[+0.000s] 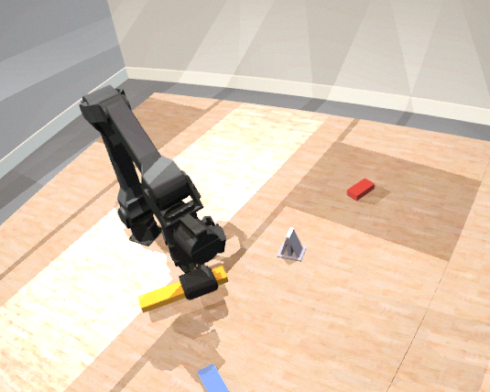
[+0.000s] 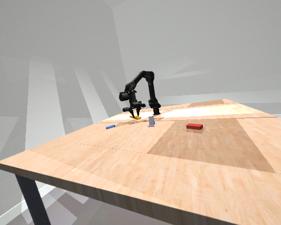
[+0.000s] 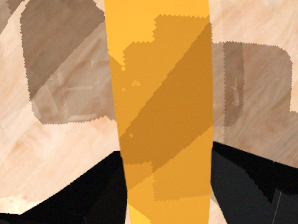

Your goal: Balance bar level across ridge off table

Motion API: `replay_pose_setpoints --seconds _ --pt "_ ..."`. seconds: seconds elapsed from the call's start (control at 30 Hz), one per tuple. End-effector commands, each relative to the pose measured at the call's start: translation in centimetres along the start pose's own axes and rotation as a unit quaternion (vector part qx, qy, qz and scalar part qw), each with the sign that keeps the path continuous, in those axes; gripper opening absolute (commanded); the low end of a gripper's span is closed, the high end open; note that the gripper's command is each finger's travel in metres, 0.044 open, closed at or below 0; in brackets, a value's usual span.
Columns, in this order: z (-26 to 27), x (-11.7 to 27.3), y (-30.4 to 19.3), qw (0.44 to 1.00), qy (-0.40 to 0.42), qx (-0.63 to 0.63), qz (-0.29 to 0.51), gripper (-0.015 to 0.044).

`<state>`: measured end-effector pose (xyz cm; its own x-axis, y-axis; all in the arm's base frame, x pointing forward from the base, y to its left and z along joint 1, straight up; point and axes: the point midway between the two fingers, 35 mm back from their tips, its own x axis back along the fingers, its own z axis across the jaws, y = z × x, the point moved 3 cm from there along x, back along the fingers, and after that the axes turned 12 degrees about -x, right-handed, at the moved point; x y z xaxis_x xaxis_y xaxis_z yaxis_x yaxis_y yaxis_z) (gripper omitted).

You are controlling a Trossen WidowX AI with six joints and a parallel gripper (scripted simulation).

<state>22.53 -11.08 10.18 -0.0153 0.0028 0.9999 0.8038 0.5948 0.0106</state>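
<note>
The yellow bar (image 1: 162,297) (image 2: 139,118) (image 3: 162,60) is between the fingers of my gripper (image 1: 199,283) (image 2: 136,117) (image 3: 165,157), which is shut on it. In the wrist view one dark finger touches each long side of the bar. The gripper holds it nearer the bar's right end as the top view shows it. The bar appears slightly above the table, with its shadow just below it. The grey ridge (image 1: 295,244) (image 2: 151,121) stands upright on a small base, to the right of the bar and apart from it, with nothing on top.
A red block (image 1: 361,189) (image 2: 194,126) lies beyond the ridge, at the right in the top and exterior views. A blue block (image 1: 212,379) (image 2: 110,126) lies at the bottom edge of the top view and left of the ridge in the exterior view.
</note>
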Motion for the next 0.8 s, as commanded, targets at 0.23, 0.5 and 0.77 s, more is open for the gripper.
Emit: replay_pose_setpoints --seconds 0.23,0.5,0.77 --pt "-0.2 2.8 0.1 1.000 -0.004 0.001 -0.001 0.0000" --pt "-0.2 4.9 0.1 1.000 -0.004 0.002 0.000 0.0000" --pt "0.1 6.9 -0.1 1.000 -0.004 0.002 0.000 0.0000"
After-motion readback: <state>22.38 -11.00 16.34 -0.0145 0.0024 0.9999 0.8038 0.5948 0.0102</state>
